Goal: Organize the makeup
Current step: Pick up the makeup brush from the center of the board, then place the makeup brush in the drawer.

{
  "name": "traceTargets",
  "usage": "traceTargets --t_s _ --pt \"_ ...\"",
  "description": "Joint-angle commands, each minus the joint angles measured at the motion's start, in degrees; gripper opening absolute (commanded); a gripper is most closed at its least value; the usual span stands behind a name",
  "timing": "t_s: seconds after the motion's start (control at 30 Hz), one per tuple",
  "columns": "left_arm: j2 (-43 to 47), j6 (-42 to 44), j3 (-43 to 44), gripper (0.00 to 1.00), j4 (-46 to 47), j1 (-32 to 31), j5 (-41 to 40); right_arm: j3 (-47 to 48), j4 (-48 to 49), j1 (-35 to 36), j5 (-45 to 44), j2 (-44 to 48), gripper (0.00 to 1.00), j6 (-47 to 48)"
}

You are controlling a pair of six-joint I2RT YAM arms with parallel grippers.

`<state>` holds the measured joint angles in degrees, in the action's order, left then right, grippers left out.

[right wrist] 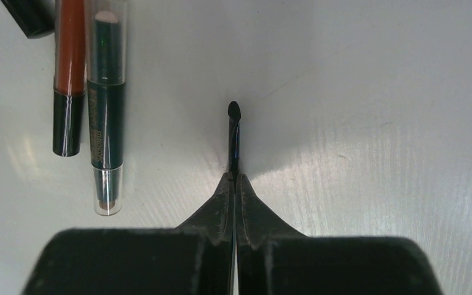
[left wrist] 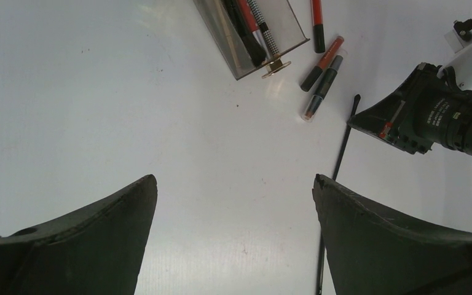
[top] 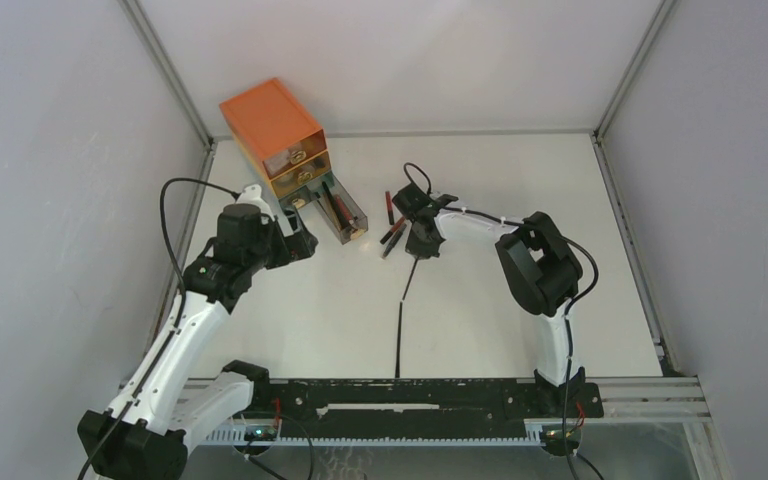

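My right gripper [top: 420, 246] is shut on the top end of a long thin black brush [top: 401, 325] that lies on the white table and runs toward the near edge. In the right wrist view the brush tip [right wrist: 234, 117] sticks out past the closed fingertips [right wrist: 234, 177]. An orange stick [right wrist: 69, 61] and a dark green stick [right wrist: 106, 117] lie just left of it. My left gripper [top: 300, 240] hovers open and empty over bare table [left wrist: 235, 181]. The pulled-out clear drawer [left wrist: 255, 37] holds several pencils.
The orange three-drawer box [top: 275, 125] stands at the back left, its bottom drawer [top: 338, 212] pulled out toward the table middle. A red pencil [top: 388, 205] and short sticks [top: 392, 235] lie between the drawer and the right gripper. Frame posts and walls bound the table.
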<state>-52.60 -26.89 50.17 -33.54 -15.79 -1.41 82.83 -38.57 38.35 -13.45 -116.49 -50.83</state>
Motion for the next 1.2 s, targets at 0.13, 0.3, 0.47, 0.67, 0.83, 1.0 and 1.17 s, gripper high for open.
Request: traceTargets --t_s 0.13,0.3,0.47,0.67,0.83,1.0,1.17 --pt "2.2 1.7 -1.8 1.00 1.3 -0.3 -1.3 1.3 7.0 0.1 5.8 5.8 0.00 10.0" --pt "2.3 1.2 -1.3 1.00 0.9 -0.3 -1.6 2.5 12.8 1.8 8.8 7.9 0.00 16.4" --pt "3.1 1.4 -0.5 1.00 -0.1 -0.3 -2.8 9.2 15.8 3.0 11.4 5.0 0.00 21.4" --pt "3.9 0.9 -0.9 1.00 -0.9 -0.2 -3.5 23.6 14.4 3.8 11.9 -2.3 0.00 28.9" --pt "6.0 0.7 -1.0 1.00 -2.7 -0.1 -7.3 39.8 12.6 3.9 11.7 -12.4 0.00 35.0" --pt "9.4 -0.5 -2.4 1.00 -2.1 0.2 -8.0 47.5 13.0 3.6 13.3 -17.4 0.00 35.5" --pt "9.3 0.0 -2.0 1.00 -2.8 0.5 -8.8 51.3 14.5 3.5 13.4 -21.2 0.00 35.9"
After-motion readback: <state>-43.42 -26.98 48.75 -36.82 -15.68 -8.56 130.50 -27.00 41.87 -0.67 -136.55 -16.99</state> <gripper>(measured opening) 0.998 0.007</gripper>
